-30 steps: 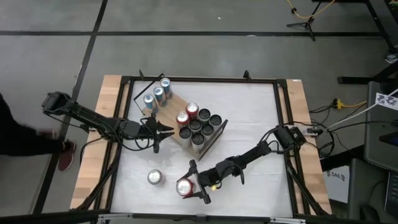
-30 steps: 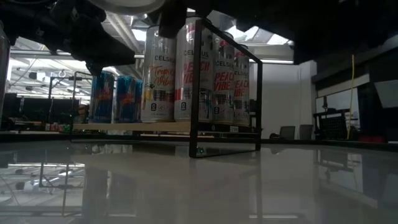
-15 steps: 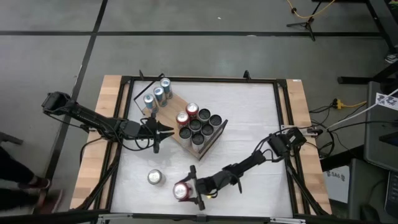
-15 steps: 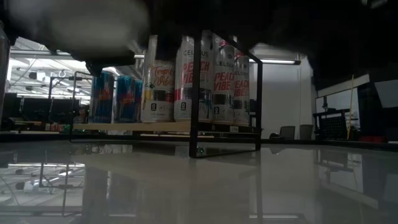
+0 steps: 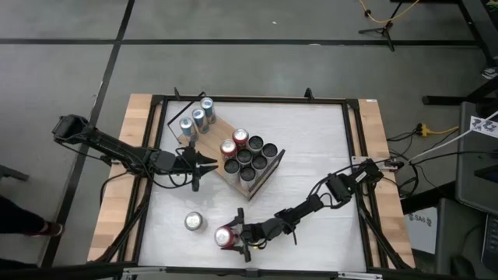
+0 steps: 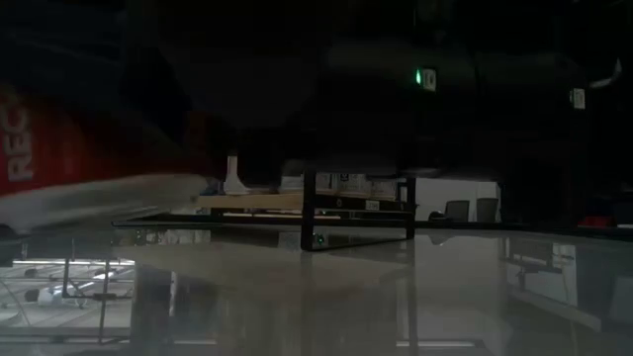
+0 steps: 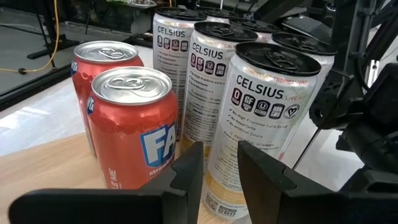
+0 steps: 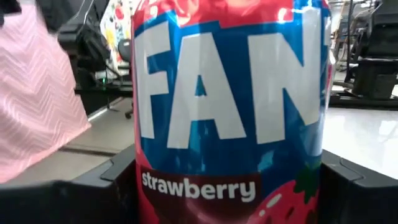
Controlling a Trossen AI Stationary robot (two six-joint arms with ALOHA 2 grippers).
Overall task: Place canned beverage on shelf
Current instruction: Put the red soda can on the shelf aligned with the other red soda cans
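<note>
White counter [image 5: 311, 148] with wooden edges is carrying a light-wood shelf on a black wire frame [image 5: 208, 152], crowded with cans. Near the front edge, the right claw [image 5: 230, 237] is gripping an upright red strawberry soda can [image 5: 224, 236]. The left claw [image 5: 208, 162], fingers slightly parted and empty, is hovering over the shelf.

Two slim, dark, jointed arms, both matte black with thin black cables trailing along their links. The left tool [image 7: 214, 171] ends in two flat, angular black fingers [image 7: 186, 177] with bevelled edges.
</note>
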